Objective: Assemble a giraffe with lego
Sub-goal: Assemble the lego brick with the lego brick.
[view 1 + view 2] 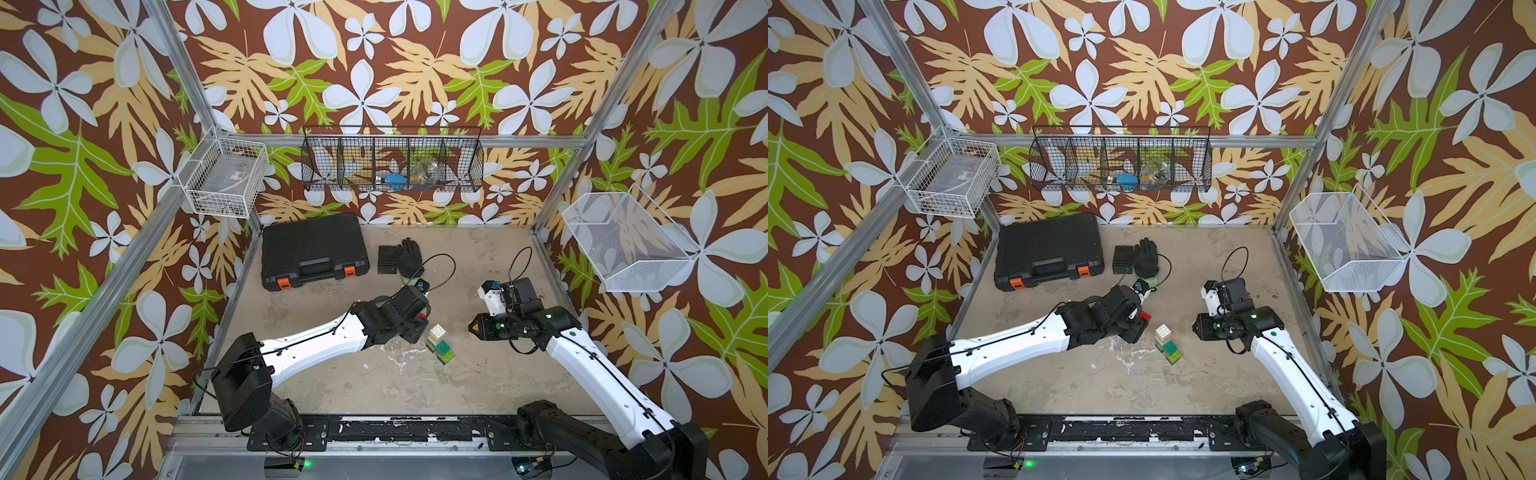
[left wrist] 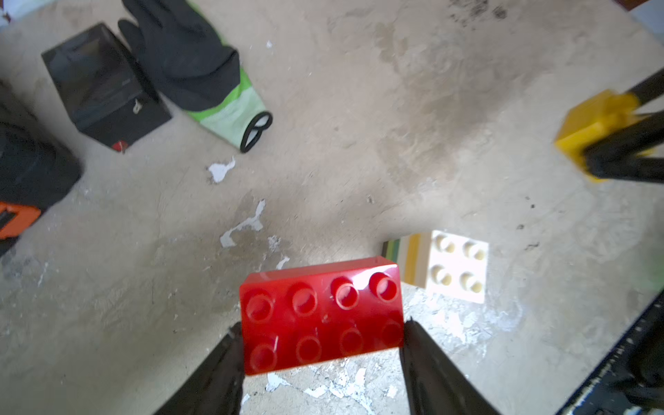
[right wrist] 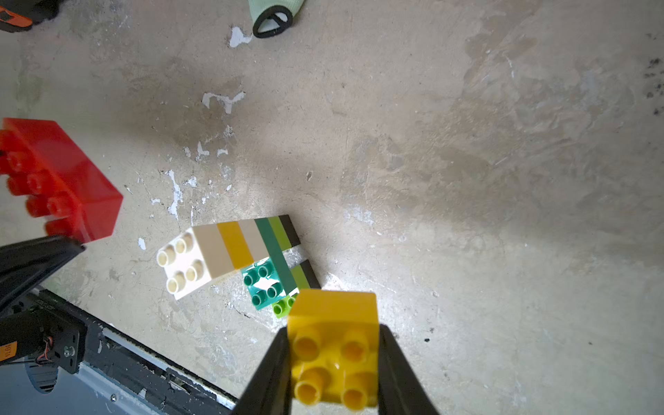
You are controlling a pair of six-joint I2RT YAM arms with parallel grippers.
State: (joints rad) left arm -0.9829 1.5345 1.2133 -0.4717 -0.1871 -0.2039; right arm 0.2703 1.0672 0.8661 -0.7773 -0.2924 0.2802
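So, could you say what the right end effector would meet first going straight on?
Probably the giraffe: its green studs lie just ahead of the held yellow brick; depth is unclear.

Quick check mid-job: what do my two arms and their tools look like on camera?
Both the left arm and right arm have white link shells between bulky black joints, with a thin black cable clipped along each shell and looping free near the wrist. The left tool and right tool each end in two black, tapering fingers. A green dot marks the right arm.
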